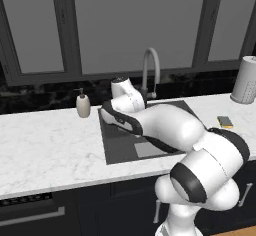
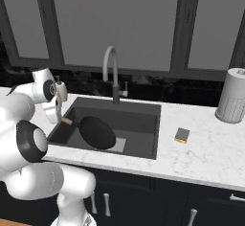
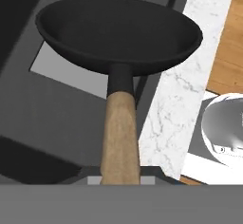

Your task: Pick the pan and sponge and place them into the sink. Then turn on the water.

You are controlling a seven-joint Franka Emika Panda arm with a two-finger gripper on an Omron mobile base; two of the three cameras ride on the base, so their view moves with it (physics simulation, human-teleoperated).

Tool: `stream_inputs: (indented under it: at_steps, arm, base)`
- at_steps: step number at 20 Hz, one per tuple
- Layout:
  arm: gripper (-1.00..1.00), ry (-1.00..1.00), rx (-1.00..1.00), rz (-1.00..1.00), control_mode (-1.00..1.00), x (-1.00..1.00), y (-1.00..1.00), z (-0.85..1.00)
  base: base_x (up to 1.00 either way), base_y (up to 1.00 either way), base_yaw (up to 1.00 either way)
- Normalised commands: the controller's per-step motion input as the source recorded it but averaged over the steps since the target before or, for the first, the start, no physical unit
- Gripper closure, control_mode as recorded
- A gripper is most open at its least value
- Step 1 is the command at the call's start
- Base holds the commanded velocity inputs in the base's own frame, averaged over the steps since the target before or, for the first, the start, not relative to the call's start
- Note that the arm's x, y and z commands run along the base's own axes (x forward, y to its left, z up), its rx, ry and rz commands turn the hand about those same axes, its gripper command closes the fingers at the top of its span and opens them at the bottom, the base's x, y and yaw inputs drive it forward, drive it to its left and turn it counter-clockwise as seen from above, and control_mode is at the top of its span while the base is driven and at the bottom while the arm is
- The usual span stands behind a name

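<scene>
One soap dispenser (image 1: 83, 104) stands at the left on the white marble counter (image 1: 45, 150), apart from the sink (image 2: 139, 124). The gripper (image 2: 60, 117) is closed on the wooden handle of the pan (image 2: 97, 132), at the sink's left side. The pan hangs inside the basin, tilted, over the pale drain plate (image 2: 118, 145). The grey faucet (image 2: 112, 74) rises behind the basin. The sponge (image 2: 182, 135) lies on the counter just right of the sink. A paper towel roll (image 2: 232, 101) stands far right.
</scene>
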Motion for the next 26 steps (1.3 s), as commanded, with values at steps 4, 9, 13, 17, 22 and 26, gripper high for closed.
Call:
stream_inputs:
  at_steps: [4, 9, 13, 17, 22, 26]
  arm:
    - [1.0, 0.0, -0.07, -0.18, -1.0, 0.5, -0.3, 0.0]
    - [1.0, 0.0, -0.02, -0.05, -1.0, 0.48, -0.43, -0.14]
    - [1.0, 0.0, -0.01, 0.0, -1.0, 0.29, -0.22, -0.41]
    - [1.0, 0.0, -0.01, 0.0, -1.0, 0.23, -0.19, -0.59]
    - [1.0, 0.0, -0.01, 0.0, -1.0, 0.28, -0.25, -0.46]
    - [1.0, 0.0, -0.01, 0.0, -1.0, 0.32, -0.08, -0.41]
  base:
    - [0.0, 0.0, 0.0]
    - [0.0, 0.0, 0.0]
    - [0.0, 0.0, 0.0]
    - [0.0, 0.0, 0.0]
    - [0.0, 0.0, 0.0]
    - [0.0, 0.0, 0.0]
